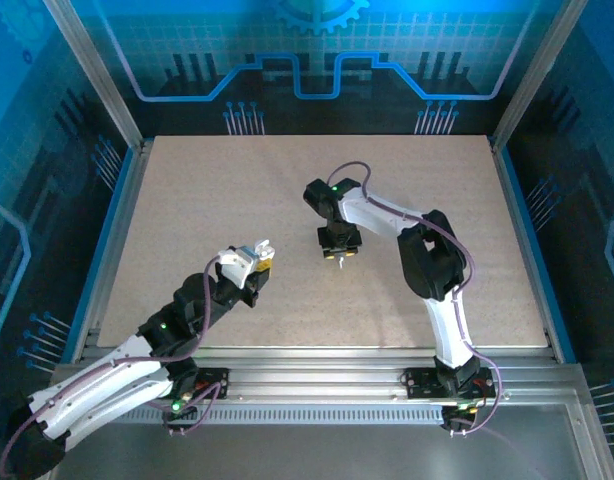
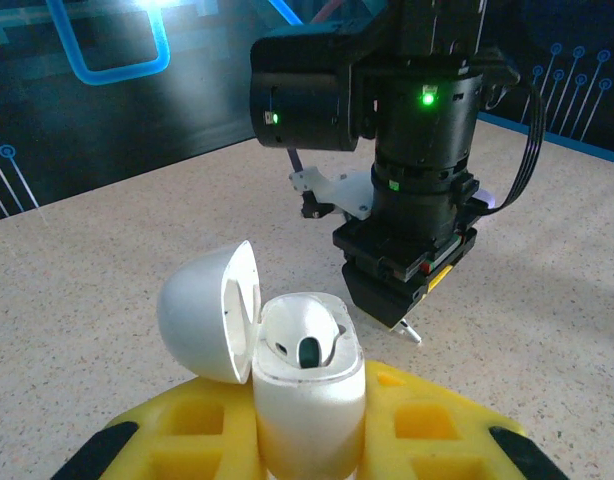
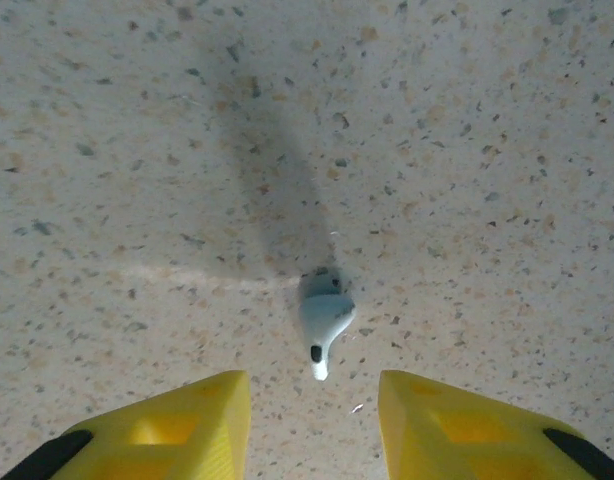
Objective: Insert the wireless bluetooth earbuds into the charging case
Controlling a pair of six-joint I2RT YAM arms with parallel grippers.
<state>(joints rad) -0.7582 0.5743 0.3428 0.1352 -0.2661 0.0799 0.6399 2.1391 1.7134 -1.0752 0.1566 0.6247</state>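
My left gripper [image 2: 309, 435] is shut on the white charging case [image 2: 309, 395], which stands upright between the yellow fingers [image 2: 187, 425]. Its lid [image 2: 202, 310] hangs open to the left. A white earbud sits inside, its dark grille showing. One white earbud [image 3: 324, 318] lies on the speckled table, stem towards the camera. My right gripper [image 3: 309, 380] hovers just over it, open, its yellow fingertips [image 3: 217, 400] either side of the stem without touching. From above, the right gripper [image 1: 340, 254] points down right of the left gripper [image 1: 255, 257].
The right arm's black wrist [image 2: 417, 170] hangs close behind the case. Bare speckled tabletop [image 1: 187, 200] spreads around both grippers. Metal frame rails [image 1: 117, 190] and blue walls bound the table.
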